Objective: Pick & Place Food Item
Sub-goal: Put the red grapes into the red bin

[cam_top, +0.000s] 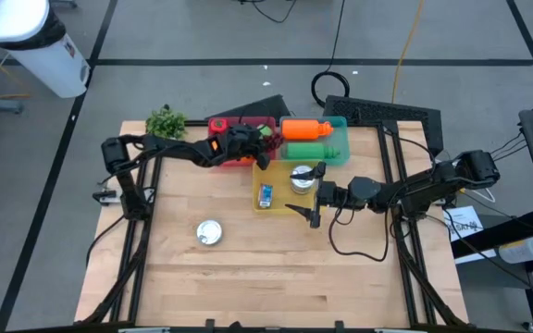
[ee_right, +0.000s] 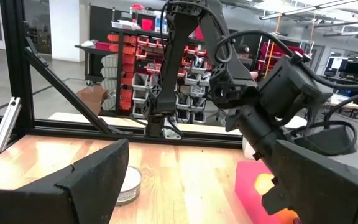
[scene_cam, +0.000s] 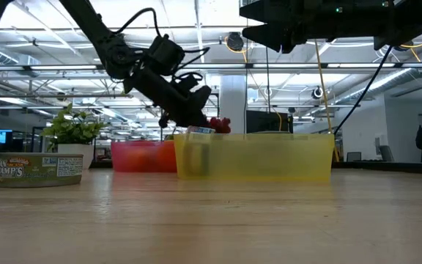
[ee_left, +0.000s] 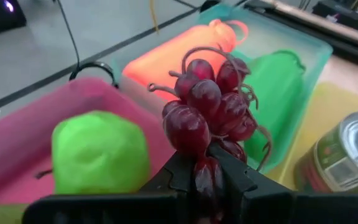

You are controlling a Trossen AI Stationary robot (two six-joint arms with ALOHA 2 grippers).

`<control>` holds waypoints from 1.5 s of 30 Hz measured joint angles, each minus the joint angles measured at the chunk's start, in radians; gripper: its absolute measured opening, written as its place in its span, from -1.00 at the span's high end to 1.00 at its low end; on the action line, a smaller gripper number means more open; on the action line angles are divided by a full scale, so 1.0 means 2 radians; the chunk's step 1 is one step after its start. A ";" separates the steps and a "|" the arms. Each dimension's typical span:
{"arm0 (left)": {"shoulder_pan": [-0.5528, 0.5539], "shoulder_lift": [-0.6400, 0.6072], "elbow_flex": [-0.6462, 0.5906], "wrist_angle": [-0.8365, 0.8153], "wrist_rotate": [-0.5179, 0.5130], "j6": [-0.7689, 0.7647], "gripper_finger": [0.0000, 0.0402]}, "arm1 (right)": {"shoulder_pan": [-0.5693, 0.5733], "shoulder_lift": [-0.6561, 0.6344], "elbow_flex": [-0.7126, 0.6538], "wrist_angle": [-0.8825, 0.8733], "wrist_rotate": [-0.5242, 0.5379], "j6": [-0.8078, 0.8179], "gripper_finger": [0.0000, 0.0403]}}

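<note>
A bunch of dark red plastic grapes (ee_left: 207,106) sits in my left gripper (ee_left: 205,180), which is shut on it above the corner where the red bin (cam_top: 234,123), the teal bin (cam_top: 339,139) and the yellow bin (cam_top: 280,205) meet. In the low view the grapes (scene_cam: 218,125) hang just above the yellow bin's rim (scene_cam: 255,136). A green apple (ee_left: 98,152) lies in the red bin. My right gripper (cam_top: 315,192) is open and hovers over the yellow bin's right side, touching nothing. My left gripper pinches the lower end of the grape bunch (ee_left: 205,167) between its two fingers. The fingers slant downward from the table's left side (scene_cam: 185,110). The bunch sticks out ahead of the fingertips, lifted clear of the bins.
The teal bin holds an orange bottle (cam_top: 305,129) and a green bottle (cam_top: 308,151). The yellow bin holds a tin can (cam_top: 301,178) and a small blue item (cam_top: 266,195). Another can (cam_top: 209,232) stands on the bare wood nearer me. A potted plant (cam_top: 166,120) stands at the far left corner.
</note>
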 joint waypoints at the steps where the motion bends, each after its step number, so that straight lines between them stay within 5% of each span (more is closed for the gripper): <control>1: 0.000 0.001 0.000 -0.004 -0.001 -0.001 0.81 | 0.000 0.000 0.000 0.000 0.000 0.000 -0.88; 40: -0.001 0.001 0.000 -0.122 -0.045 -0.087 0.81 | 0.000 0.000 0.000 -0.004 0.000 0.000 -0.88; 45: -0.001 0.001 0.000 -0.122 -0.044 -0.115 0.64 | 0.000 0.000 0.000 -0.004 0.000 0.000 -0.88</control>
